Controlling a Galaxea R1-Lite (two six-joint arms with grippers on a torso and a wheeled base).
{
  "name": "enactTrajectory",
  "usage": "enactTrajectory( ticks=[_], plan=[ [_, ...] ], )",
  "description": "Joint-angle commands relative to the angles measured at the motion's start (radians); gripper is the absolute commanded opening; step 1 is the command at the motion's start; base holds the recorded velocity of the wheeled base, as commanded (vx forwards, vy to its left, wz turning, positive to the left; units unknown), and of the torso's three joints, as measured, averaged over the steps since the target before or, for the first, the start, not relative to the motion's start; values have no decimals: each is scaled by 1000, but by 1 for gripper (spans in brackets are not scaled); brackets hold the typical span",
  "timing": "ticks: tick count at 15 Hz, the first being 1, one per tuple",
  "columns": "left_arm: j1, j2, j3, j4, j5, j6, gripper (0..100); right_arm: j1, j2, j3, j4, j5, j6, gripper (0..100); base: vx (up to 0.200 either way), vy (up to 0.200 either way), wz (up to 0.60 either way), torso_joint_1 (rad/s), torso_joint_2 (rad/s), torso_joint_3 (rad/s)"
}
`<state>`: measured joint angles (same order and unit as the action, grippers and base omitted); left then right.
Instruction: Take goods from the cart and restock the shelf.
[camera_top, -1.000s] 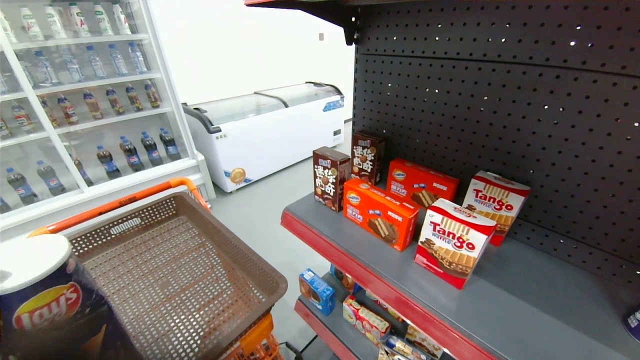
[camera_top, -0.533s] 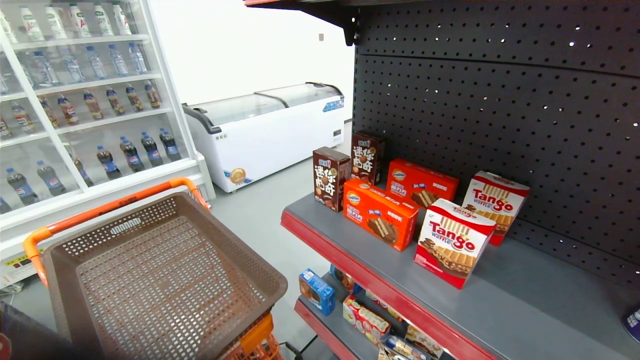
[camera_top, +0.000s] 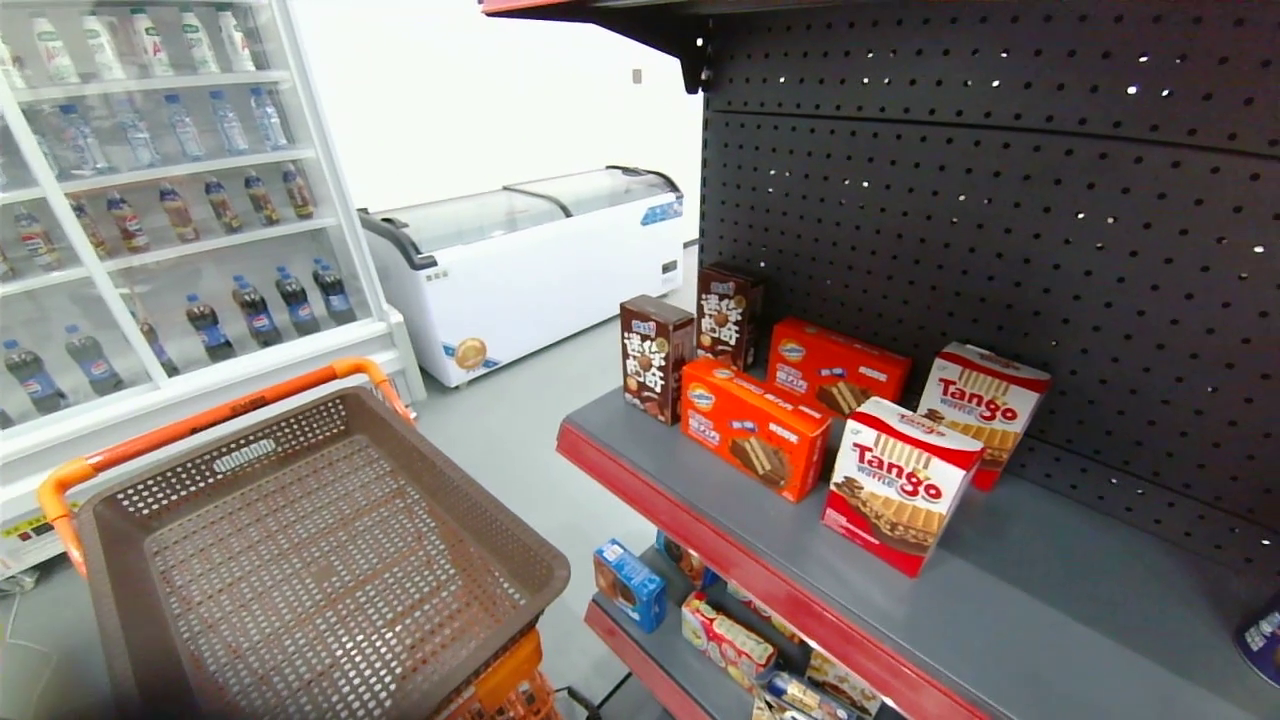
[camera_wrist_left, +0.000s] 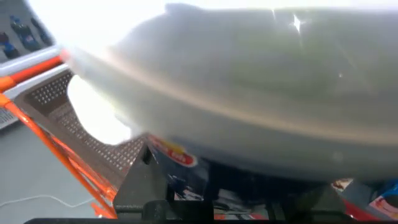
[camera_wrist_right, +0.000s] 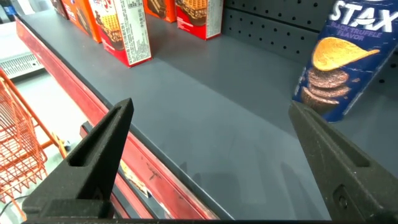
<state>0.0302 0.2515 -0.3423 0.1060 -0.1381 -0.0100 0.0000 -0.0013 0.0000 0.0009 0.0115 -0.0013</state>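
Note:
A dark blue chip can with a white lid (camera_wrist_left: 249, 87) looms right in front of the left wrist camera, and my left gripper (camera_wrist_left: 217, 190) is shut on it, beside the cart's brown basket (camera_wrist_left: 59, 102). In the head view that basket (camera_top: 245, 452) sits at the lower left with nothing in it. My right gripper (camera_wrist_right: 211, 155) hangs open over the grey shelf (camera_wrist_right: 205, 93), nothing between its fingers. A second blue chip can (camera_wrist_right: 339, 68) stands upright on the shelf just beyond it, also seen at the shelf's far right (camera_top: 1262, 635).
Brown boxes (camera_top: 655, 355), orange boxes (camera_top: 755, 428) and red-and-white wafer boxes (camera_top: 900, 485) stand on the shelf (camera_top: 1000, 620) against a black pegboard. A lower shelf holds more goods (camera_top: 630, 585). A drinks fridge (camera_top: 180, 210) and chest freezer (camera_top: 530, 260) stand behind.
The chip can that filled the head view's lower left corner a second ago has left that view. The head camera has shifted slightly. Nothing on the shelf has moved.

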Motion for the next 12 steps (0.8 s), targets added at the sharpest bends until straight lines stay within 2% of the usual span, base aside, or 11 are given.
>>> enactTrajectory(
  ticks=[1,12],
  plan=[
    [0,-28,3,1,-2,-1,0,2,1,0,1,1,0,100,0,0,-600,-7,2,7],
    [-4,-31,31,3,-3,-2,0,0,1,0,-1,-1,0,100,0,0,-600,2,4,3]
  ],
)
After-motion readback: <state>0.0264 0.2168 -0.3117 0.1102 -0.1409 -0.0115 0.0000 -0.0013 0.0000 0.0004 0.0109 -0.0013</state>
